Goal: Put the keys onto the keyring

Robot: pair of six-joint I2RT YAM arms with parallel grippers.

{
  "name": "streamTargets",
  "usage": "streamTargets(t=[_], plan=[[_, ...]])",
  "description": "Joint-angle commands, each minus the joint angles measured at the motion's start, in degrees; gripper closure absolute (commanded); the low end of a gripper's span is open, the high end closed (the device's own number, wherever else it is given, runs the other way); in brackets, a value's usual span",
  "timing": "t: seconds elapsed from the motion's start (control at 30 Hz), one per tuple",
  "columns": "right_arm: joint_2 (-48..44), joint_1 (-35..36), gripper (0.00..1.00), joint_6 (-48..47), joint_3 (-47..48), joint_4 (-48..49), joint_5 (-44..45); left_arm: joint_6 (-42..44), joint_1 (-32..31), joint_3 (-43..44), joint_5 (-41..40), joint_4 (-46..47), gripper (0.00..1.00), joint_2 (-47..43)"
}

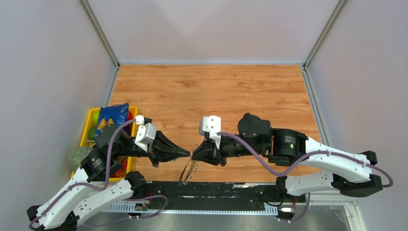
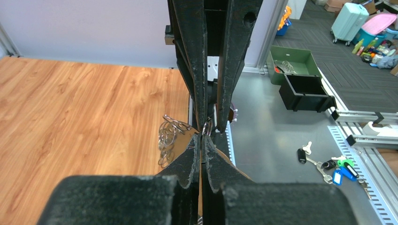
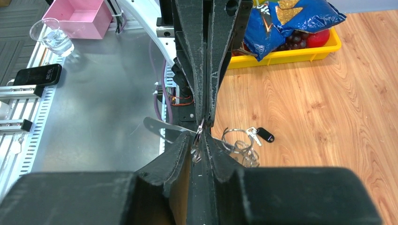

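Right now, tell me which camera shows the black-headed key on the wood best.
The right wrist view: the key lies clear on the wooden table beside the keyring. The left wrist view shows the keyring, not the key; from the top, I cannot make it out.

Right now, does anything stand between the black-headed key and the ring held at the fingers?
In the right wrist view, other rings of the held keyring hang in the air between the key and the ring, which the left fingers and right fingers pinch tip to tip. Nothing else visible intervenes.
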Motion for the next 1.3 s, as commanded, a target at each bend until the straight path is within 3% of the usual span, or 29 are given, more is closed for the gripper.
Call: streamTargets(t=[0.0,0.13,0.23,0.5,0.57,0.73,0.87,1.1,1.27], plan=[[0.3,-0.2,0.82,0.4,2.2,0.8,0.1,1.0,-0.1,2.5,-0.3,2.0,1.0,-0.8],[0.6,-0.2,0.88,0.4,2.3,0.7,0.3,0.7,-0.1,2.3,-0.2,2.6,1.0,-1.0],[0.6,-0.3,1.0,0.5,2.3,1.1,0.7,0.5,-0.1,2.2,0.0,2.9,1.0,-1.0],[-2.0,-0.2,1.0,0.4,-0.8,5.2,0.8,0.3,0.0,1.3,1.0,4.2,1.0,-0.6],[-2.4,-0.2,1.0,0.2,-1.4,5.7,0.9,0.4,-0.1,1.1,1.2,4.4,0.96,-0.7],[-4.3,-0.2,1.0,0.3,-2.7,7.4,2.7,0.8,0.0,0.6,0.2,4.8,0.64,-2.4],[-6.6,-0.2,1.0,0.6,-4.4,9.0,4.0,0.6,-0.1,-0.2,-2.5,5.5,0.5,-4.6],[-10.7,-0.2,1.0,0.8,-8.4,11.5,5.3,-3.2,-0.1,-4.2,-8.0,9.3,0.45,-5.1],[-13.9,-0.2,1.0,0.8,-10.1,11.7,6.8,-5.2,-0.1,-6.1,-17.1,7.5,0.46,-2.4]])
